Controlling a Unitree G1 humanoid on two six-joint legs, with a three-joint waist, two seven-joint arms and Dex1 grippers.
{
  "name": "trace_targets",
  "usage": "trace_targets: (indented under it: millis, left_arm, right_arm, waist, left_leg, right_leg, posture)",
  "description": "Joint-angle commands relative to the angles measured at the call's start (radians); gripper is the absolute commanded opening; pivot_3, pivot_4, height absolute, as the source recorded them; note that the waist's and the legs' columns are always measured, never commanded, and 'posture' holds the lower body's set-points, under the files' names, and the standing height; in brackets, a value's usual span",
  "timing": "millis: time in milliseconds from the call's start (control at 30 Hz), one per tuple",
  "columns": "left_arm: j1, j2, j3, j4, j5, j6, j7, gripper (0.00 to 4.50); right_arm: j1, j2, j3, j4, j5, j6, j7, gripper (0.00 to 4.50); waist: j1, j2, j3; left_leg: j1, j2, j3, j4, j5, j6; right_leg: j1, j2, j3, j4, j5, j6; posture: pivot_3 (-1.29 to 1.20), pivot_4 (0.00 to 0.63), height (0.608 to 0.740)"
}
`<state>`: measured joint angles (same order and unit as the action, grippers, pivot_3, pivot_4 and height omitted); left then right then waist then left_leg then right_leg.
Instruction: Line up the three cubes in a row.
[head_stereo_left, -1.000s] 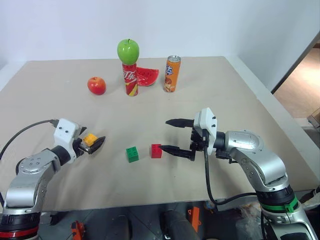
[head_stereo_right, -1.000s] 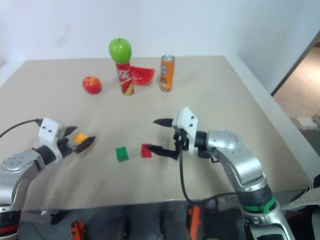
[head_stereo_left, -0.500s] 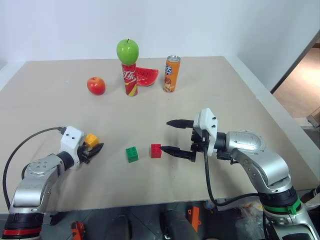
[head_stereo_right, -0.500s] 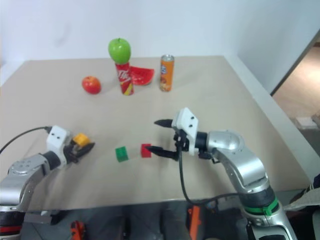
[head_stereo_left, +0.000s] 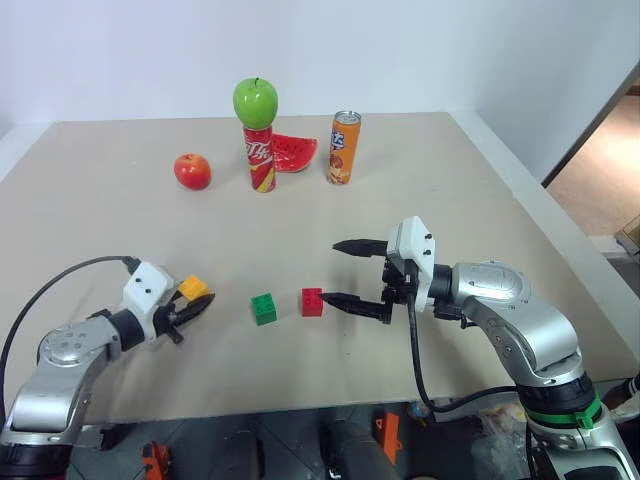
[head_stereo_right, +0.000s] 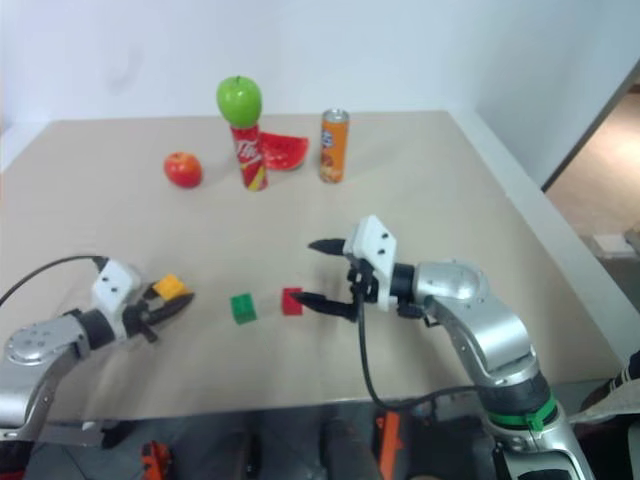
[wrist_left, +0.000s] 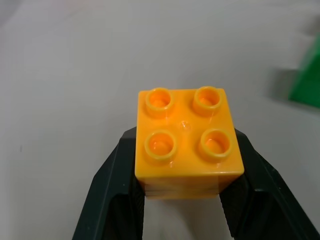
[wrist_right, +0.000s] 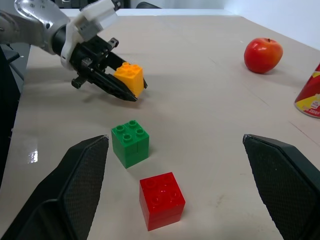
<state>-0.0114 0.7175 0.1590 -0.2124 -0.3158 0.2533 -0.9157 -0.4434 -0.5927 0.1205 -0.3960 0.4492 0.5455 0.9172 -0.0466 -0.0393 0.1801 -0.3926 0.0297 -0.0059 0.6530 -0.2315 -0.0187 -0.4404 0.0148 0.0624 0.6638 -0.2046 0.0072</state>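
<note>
My left gripper (wrist_left: 182, 200) is clamped on the yellow-orange cube (wrist_left: 188, 141), 1 black finger on each side, studs facing up; it sits low over the table (head_stereo_left: 480, 200) near the front-left corner. I cannot tell whether the cube touches the surface. The green cube (head_stereo_left: 264, 308) rests on the table toward the front edge, near the middle of its width, with the red cube (head_stereo_left: 313, 301) just beside it on the right, a small gap between the 2. My right gripper (head_stereo_left: 357, 273) hangs to the right of the red cube with its fingers spread wide, holding nothing; the lower fingertip is just beside the red cube. Toward the far edge stand a red apple (head_stereo_left: 193, 171), a red can (head_stereo_left: 260, 158) carrying a green apple (head_stereo_left: 255, 102), a watermelon slice (head_stereo_left: 294, 152) and an orange can (head_stereo_left: 343, 148).
</note>
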Motion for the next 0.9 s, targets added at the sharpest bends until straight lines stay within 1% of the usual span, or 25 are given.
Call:
trace_targets:
  millis: [33, 167, 267, 400, 567, 733, 900]
  left_arm:
    - [-0.030, 0.074, -0.016, 0.077, -0.015, -0.117, -0.177, 1.35]
    - [-0.111, 0.122, -0.073, 0.197, -0.014, -0.177, -0.327, 1.35]
    - [-0.181, 0.108, -0.115, 0.270, -0.011, -0.191, -0.376, 1.35]
    - [-0.233, 0.082, -0.165, 0.319, 0.004, -0.220, -0.409, 1.35]
    - [-0.256, 0.068, -0.200, 0.341, 0.016, -0.242, -0.431, 1.35]
    - [-0.265, 0.073, -0.205, 0.368, 0.027, -0.273, -0.455, 1.35]
    - [-0.253, 0.083, -0.180, 0.376, 0.021, -0.282, -0.457, 1.35]
  right_arm:
    - [-0.026, -0.003, -0.008, -0.002, 0.006, -0.021, 0.013, 4.50]
    - [-0.034, -0.006, -0.007, 0.016, -0.002, -0.036, 0.026, 4.50]
    - [-0.039, -0.011, -0.001, 0.029, -0.007, -0.049, 0.044, 4.50]
    - [-0.045, -0.017, 0.008, 0.042, -0.012, -0.067, 0.071, 4.50]
    - [-0.055, -0.023, 0.020, 0.060, -0.024, -0.082, 0.102, 4.50]
    - [-0.066, -0.025, 0.031, 0.085, -0.030, -0.088, 0.127, 4.50]
    - [-0.075, -0.023, 0.032, 0.104, -0.033, -0.096, 0.143, 4.50]
  waist:
    - [0.000, 0.000, 0.000]
    - [0.000, 0.000, 0.000]
    - [0.000, 0.000, 0.000]
    - [0.000, 0.000, 0.000]
    - [-0.001, 0.000, 0.000]
    - [0.000, 0.000, 0.000]
    - [0.000, 0.000, 0.000]
  left_leg:
    - [0.000, 0.000, 0.001, 0.000, 0.000, 0.000]
    - [0.000, 0.000, 0.001, 0.000, 0.000, 0.000]
    - [-0.001, 0.000, 0.001, 0.000, 0.000, 0.000]
    - [-0.002, 0.000, 0.001, 0.000, 0.000, 0.000]
    - [-0.002, 0.001, 0.001, 0.000, -0.001, 0.001]
    - [-0.002, 0.001, 0.000, 0.000, -0.001, 0.001]
    - [-0.002, 0.001, 0.000, 0.000, -0.001, 0.001]
  right_leg:
    - [0.000, 0.000, 0.000, 0.000, 0.000, 0.000]
    - [-0.001, 0.000, 0.000, 0.000, 0.000, -0.001]
    - [-0.001, 0.000, 0.000, 0.000, -0.001, -0.001]
    - [-0.001, 0.000, 0.000, 0.000, -0.001, 0.000]
    - [-0.001, 0.001, 0.000, 0.000, 0.001, 0.003]
    - [-0.001, 0.001, -0.001, 0.000, 0.000, 0.002]
    - [-0.001, 0.001, 0.000, 0.000, 0.001, 0.003]
  posture:
    - [0.00, 0.150, 0.740]
    - [0.00, 0.150, 0.740]
    - [0.00, 0.150, 0.740]
    - [0.00, 0.150, 0.740]
    - [0.00, 0.150, 0.740]
    - [0.00, 0.150, 0.740]
    - [0.00, 0.150, 0.740]
